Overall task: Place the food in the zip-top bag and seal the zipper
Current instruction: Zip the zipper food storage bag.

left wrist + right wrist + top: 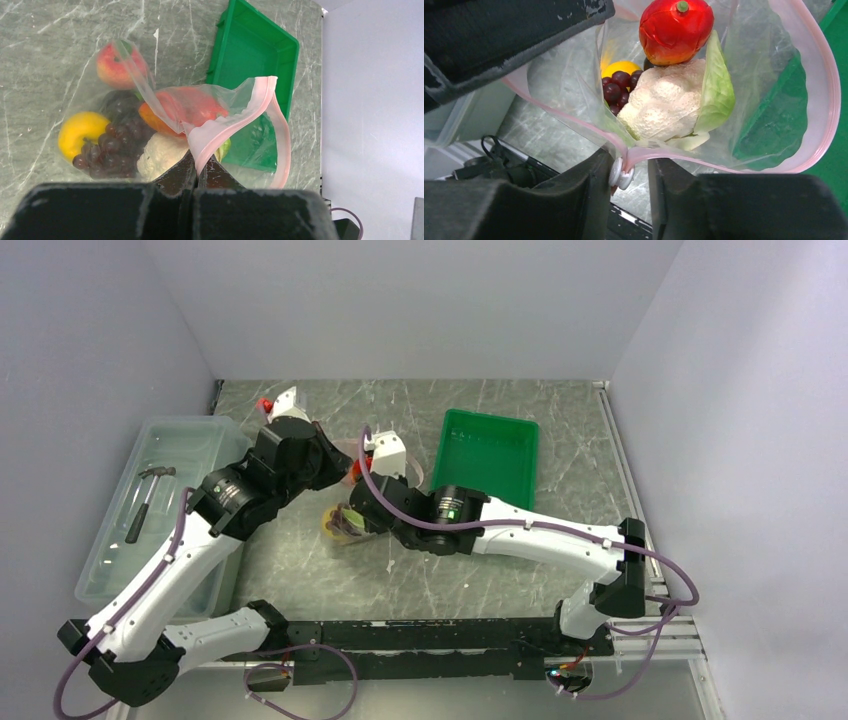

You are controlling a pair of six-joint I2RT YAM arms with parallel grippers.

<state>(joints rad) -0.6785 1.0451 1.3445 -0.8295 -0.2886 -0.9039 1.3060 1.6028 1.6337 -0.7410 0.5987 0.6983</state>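
Observation:
The clear zip-top bag (pixel 95 75) hangs from my grippers with the food inside: a dark grape bunch (pixel 107 145), a yellow fruit (pixel 80 132), a red tomato-like piece (pixel 675 31), a pale leafy vegetable (pixel 674 100) and a red-yellow fruit (pixel 117 65). Its mouth gapes, the pink zipper (pixel 260 97) curving in an open loop. My left gripper (pixel 201 170) is shut on one end of that pink strip. My right gripper (pixel 630 175) straddles the white slider (pixel 620 175) at the strip's other end. The slider touches one finger and a gap shows at the other.
A green tray (pixel 487 455) stands just right of the bag. A translucent bin (pixel 110 540) with a hammer (pixel 150 498) in it sits at the left. Both arms crowd over the bag (pixel 345 522) at the table's middle.

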